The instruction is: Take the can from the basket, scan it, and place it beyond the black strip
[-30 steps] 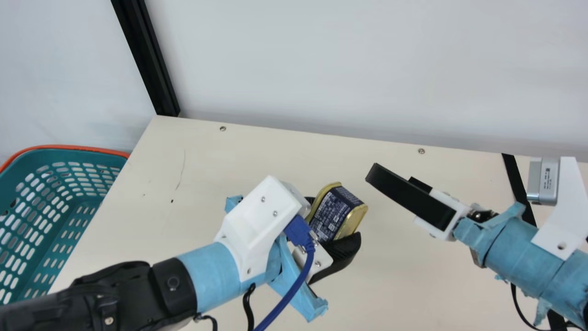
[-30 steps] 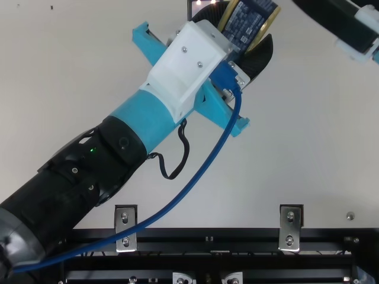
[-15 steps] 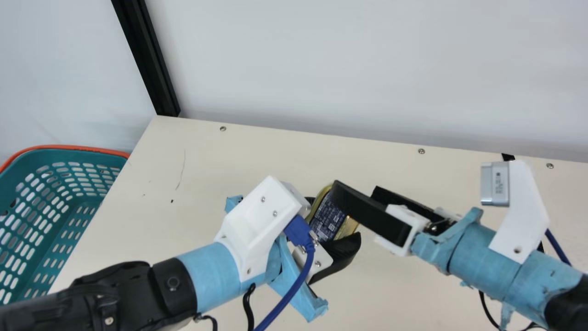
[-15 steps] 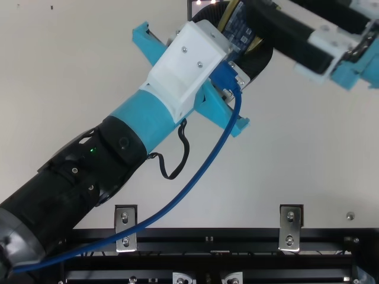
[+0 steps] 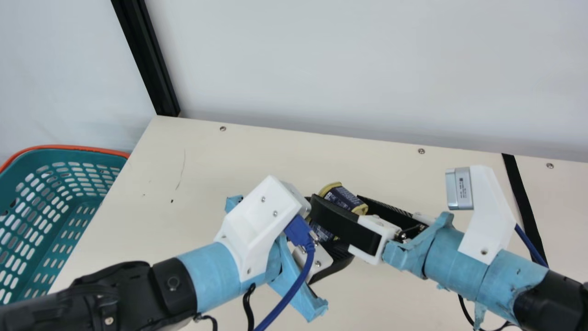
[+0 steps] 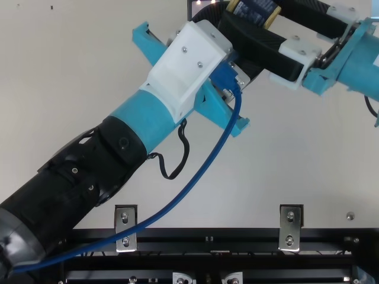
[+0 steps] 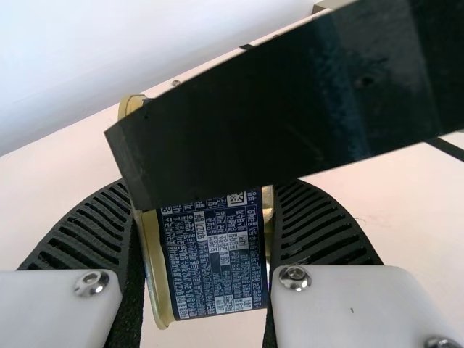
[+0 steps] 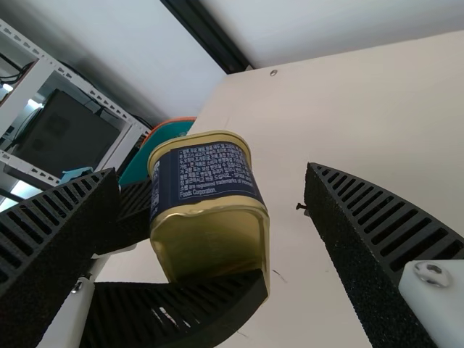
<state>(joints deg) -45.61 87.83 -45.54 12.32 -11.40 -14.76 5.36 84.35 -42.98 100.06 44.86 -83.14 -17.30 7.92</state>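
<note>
We hold the gold-and-navy metal can [image 5: 341,196] in our left gripper [image 7: 206,188], its 2 black ribbed fingers snug on the can's sides. Our right gripper [image 8: 211,172] is spread wide, with the can's free end between its 2 fingers, nearer to 1 of them, and a gap showing on the other side. The teal plastic basket with the orange rim [image 5: 69,147] lies well to the left of the left gripper; the flat black strip [image 5: 522,195] on the table lies behind the right gripper, along its arm.

We judge this to be a handover, and whether the scan is done we cannot tell. The trouble we foresee is crowding: the grippers meet at an angle, so closing the right could catch a left finger instead of the can. Because the can sits off-centre, the nearer finger could shove it crooked. If the left lets go before the right bites, the smooth can may drop; if both pull, it could twist free.
</note>
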